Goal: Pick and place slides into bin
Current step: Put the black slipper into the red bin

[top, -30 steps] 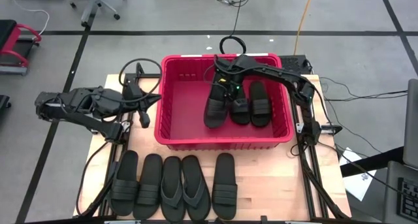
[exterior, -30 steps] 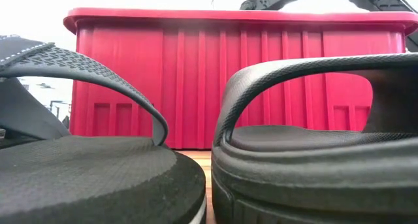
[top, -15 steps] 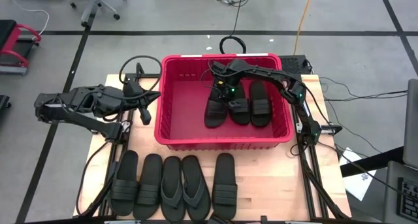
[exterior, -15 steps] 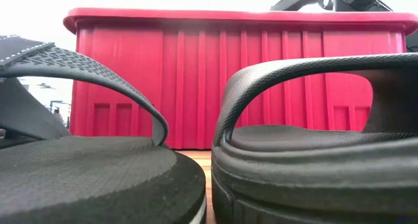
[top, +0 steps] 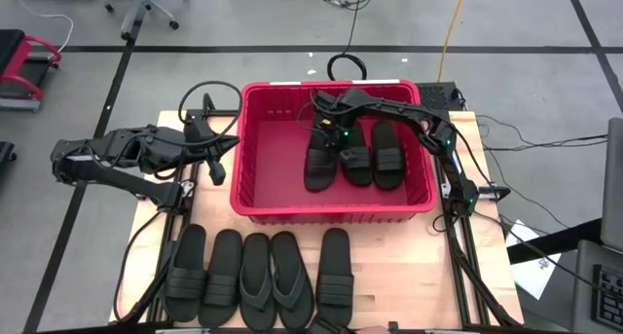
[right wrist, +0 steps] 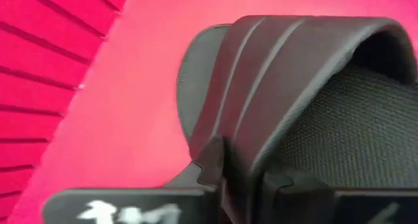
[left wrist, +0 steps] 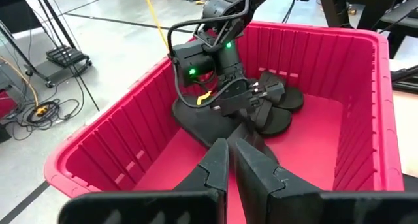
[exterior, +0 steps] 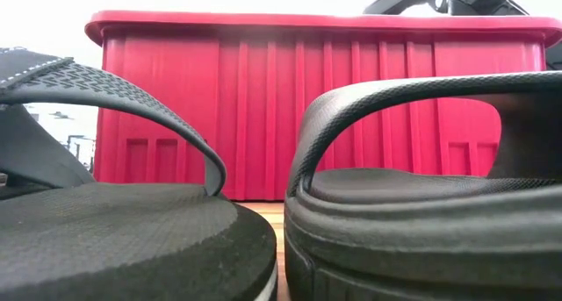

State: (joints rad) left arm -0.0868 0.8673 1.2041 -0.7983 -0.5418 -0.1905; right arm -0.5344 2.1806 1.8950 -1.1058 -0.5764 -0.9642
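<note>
No brand, label or readable writing shows on the sandals or the crate. The red bin (top: 255,139) sits at the far middle of the wooden surface (top: 409,266), its rim close to the arm frames on both sides. Inside it lie three black slides side by side toward the right wall: the left one (top: 318,167), a middle one (top: 357,164) and a right one (top: 388,157), leaving the bin's left half as bare red floor. The right end effector (top: 332,134) reaches down into the bin over the left slide, and its fingers (right wrist: 212,160) are opening at that slide's ribbed strap (right wrist: 287,61). The left end effector (top: 216,167) hovers just outside the bin's left wall, its fingers (left wrist: 215,168) pressed together and pointing into the bin. Five more slides form a row along the near edge (top: 255,276), with open wood between them and the bin and bare surface at the near right corner.
</note>
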